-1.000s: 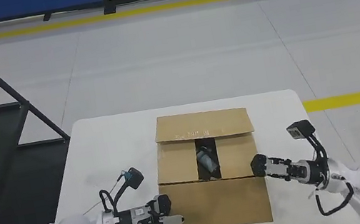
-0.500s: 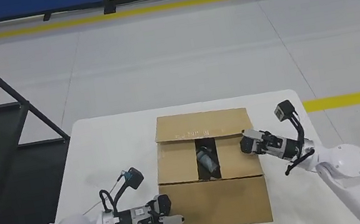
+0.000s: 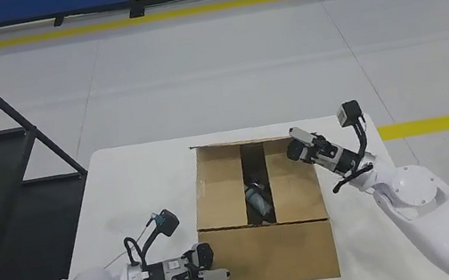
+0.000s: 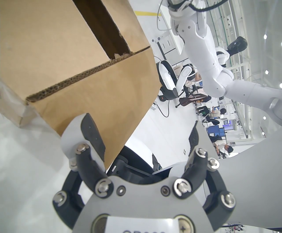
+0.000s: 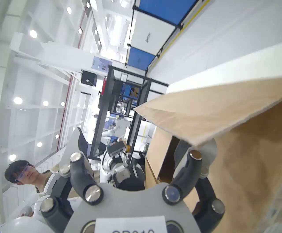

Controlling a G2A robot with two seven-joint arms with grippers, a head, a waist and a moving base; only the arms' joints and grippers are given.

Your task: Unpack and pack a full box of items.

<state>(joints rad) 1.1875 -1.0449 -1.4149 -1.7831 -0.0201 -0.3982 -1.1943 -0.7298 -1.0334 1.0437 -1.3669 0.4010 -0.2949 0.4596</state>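
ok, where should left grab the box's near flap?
Its free corner by the left gripper, approached from the robot's left, seems best: the near flap is a thin sheet jutting past the box, and that corner sits between the open fingers.

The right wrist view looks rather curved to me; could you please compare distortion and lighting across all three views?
Top view: even light, straight lines, dark inside the box. Left wrist view: wide-angle bending towards the edges, ceiling lamps glaring, the left end effector looming large. Right wrist view: similar bending, bright ceiling lamps, the raised flap evenly lit.
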